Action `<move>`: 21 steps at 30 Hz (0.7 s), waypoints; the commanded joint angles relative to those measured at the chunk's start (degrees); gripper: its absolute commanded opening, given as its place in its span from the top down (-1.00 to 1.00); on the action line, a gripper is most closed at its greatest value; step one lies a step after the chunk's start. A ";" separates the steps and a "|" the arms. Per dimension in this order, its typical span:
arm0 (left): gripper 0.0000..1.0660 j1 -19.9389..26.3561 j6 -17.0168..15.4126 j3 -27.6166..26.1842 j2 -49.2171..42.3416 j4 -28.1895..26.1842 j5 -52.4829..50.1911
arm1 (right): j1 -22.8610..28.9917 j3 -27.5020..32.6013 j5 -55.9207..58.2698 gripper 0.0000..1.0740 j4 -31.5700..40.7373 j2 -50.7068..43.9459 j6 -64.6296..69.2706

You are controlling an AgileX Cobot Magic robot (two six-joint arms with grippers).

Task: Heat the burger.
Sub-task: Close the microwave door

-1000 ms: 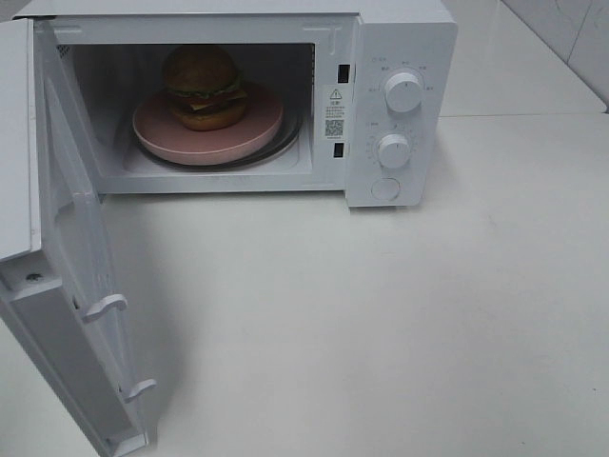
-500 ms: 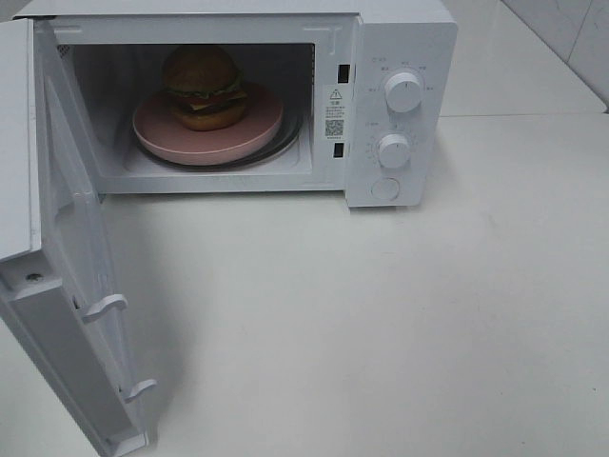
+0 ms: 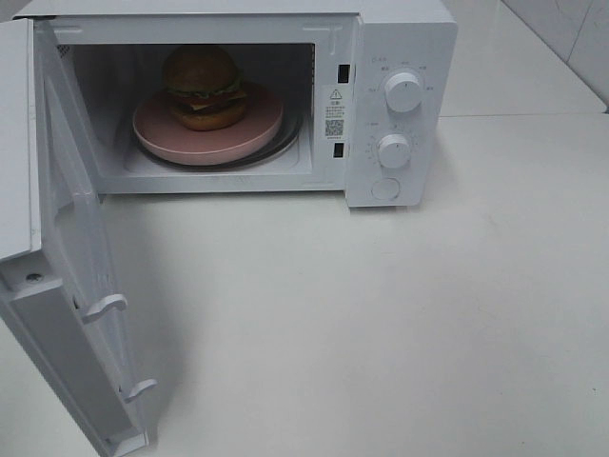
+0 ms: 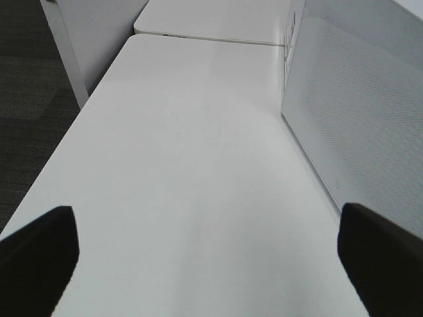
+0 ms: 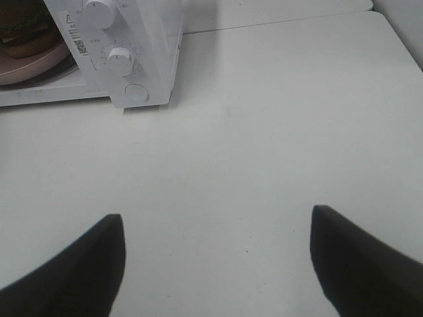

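The burger sits on its plate inside the open microwave. Left fingers and right fingers stand apart, empty; a glancing push on the door could shift the microwave.

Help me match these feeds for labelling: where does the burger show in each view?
Exterior high: the burger sits on the pink plate inside the open microwave, upper left of the picture.
Left wrist: not in it; only tabletop and the microwave door show.
Right wrist: a sliver of the burger, cut by the picture's edge, inside the cavity.
Shared landmark: the lower knob, in the exterior high and right wrist views.
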 commanded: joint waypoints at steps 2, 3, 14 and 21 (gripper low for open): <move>-0.87 0.11 -0.06 0.34 -1.20 0.11 -0.23 | -0.23 0.06 -0.29 -0.37 -0.40 -1.49 -0.06; -0.87 0.11 -0.06 0.34 -1.20 0.11 -0.23 | -0.23 0.06 -0.29 -0.37 -0.40 -1.49 -0.06; -0.87 0.11 -0.06 0.34 -1.20 0.11 -0.23 | -0.23 0.06 -0.29 -0.37 -0.40 -1.49 -0.06; -0.87 0.11 -0.06 0.34 -1.20 0.06 -0.23 | -0.23 0.06 -0.29 -0.37 -0.40 -1.49 -0.06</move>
